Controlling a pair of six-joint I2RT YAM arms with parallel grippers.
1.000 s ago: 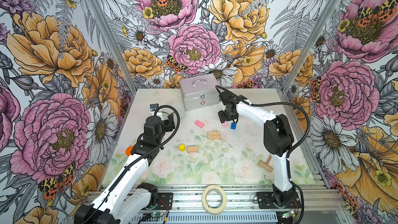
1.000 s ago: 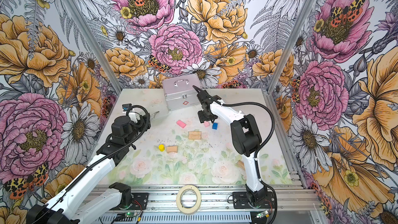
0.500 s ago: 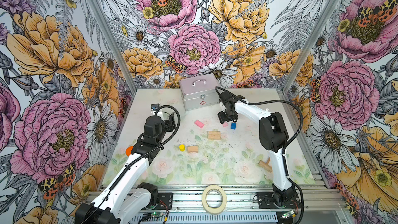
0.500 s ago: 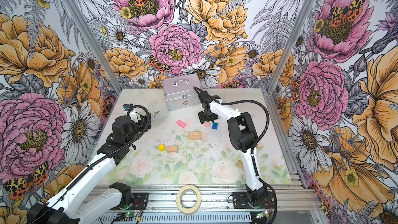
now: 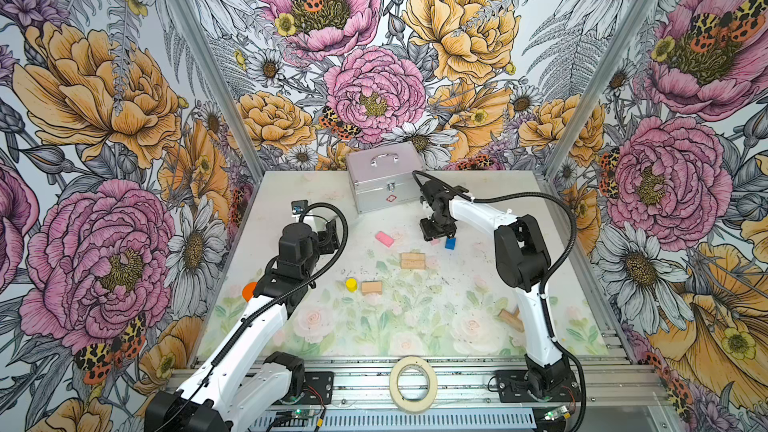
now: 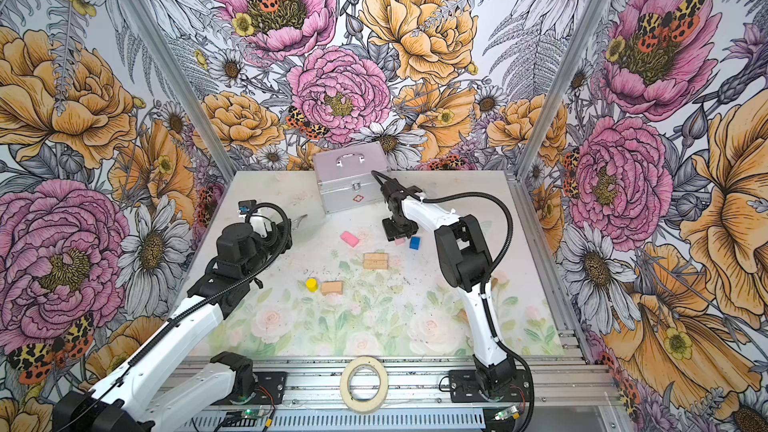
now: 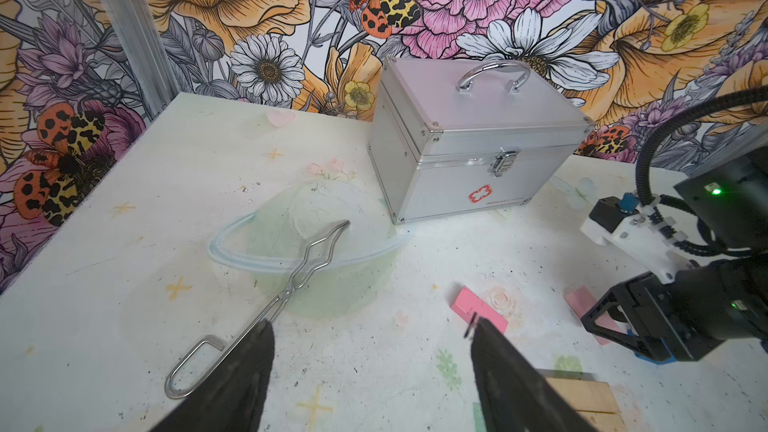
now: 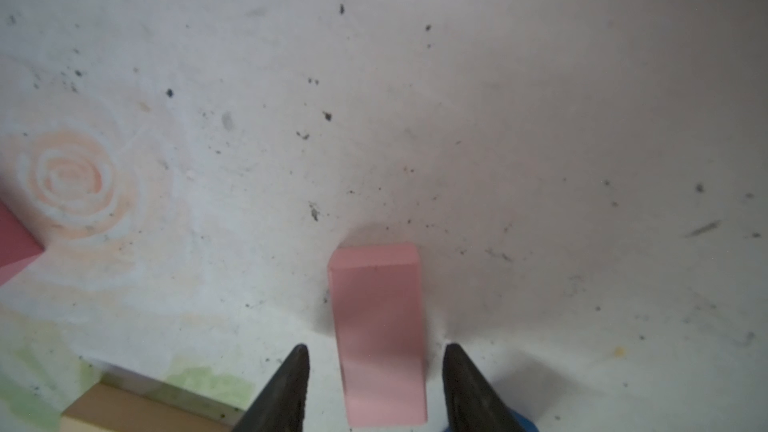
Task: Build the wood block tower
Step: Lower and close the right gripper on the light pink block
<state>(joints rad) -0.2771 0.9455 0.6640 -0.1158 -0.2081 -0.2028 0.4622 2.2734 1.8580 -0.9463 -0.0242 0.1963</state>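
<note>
My right gripper (image 8: 376, 351) is low over the table, open, its fingers on either side of a pink brick (image 8: 376, 305) with a gap on each side. In both top views it (image 5: 436, 234) stands beside the small blue block (image 5: 450, 243). A second pink brick (image 5: 384, 238) lies to the left. Tan wood bricks (image 5: 412, 260) lie near the middle, and another (image 5: 371, 287) lies next to the yellow cylinder (image 5: 351, 284). My left gripper (image 7: 372, 326) hangs open and empty over bare table at the left (image 5: 332, 232).
A silver case (image 5: 384, 178) stands at the back. Metal tongs (image 7: 270, 301) lie by my left fingers. A wooden mallet (image 5: 511, 317) lies behind the right arm. An orange object (image 5: 249, 290) sits at the left edge, and a tape roll (image 5: 412, 384) on the front rail.
The right gripper has come down around the pink brick and its jaws have narrowed. The right arm's elbow has shifted. The left arm has not moved.
</note>
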